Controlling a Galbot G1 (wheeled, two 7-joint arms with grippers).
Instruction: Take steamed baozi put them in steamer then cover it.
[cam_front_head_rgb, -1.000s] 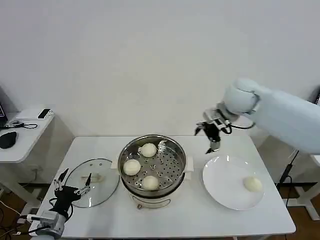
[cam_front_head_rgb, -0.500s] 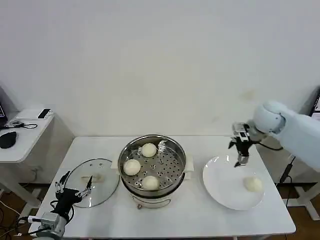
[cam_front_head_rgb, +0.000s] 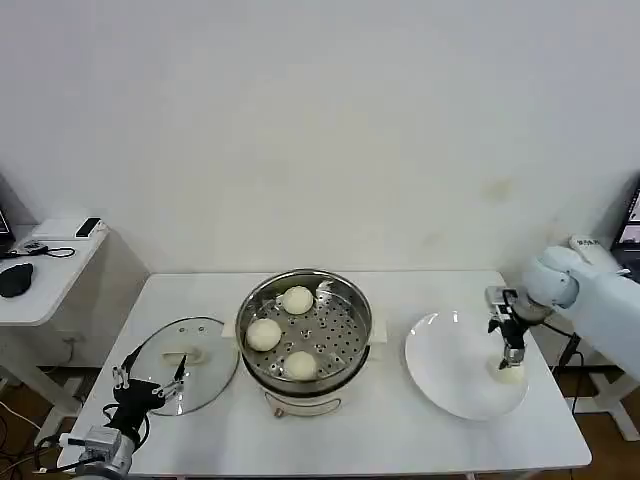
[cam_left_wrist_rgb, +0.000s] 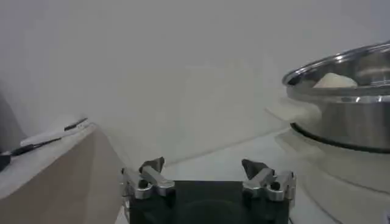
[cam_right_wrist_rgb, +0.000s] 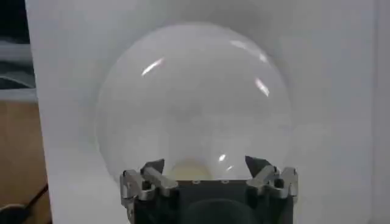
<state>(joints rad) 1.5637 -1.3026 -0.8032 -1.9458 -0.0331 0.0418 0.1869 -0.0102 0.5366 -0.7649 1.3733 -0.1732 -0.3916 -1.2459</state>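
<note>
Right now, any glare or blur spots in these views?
Right wrist view: bright glare streaks on the white plate, the last baozi soft behind the right hand. Left wrist view: the steamer looks blurred. Head view: even lighting, faint reflections on the cover.

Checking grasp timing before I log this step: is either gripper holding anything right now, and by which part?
Nothing is held. The right gripper is open just above the last baozi on the plate; the left gripper is open beside the cover.

White plate (cam_front_head_rgb: 450, 368) on white table (cam_front_head_rgb: 400, 440); side desk (cam_front_head_rgb: 45, 285) with black mouse (cam_front_head_rgb: 15, 279).
</note>
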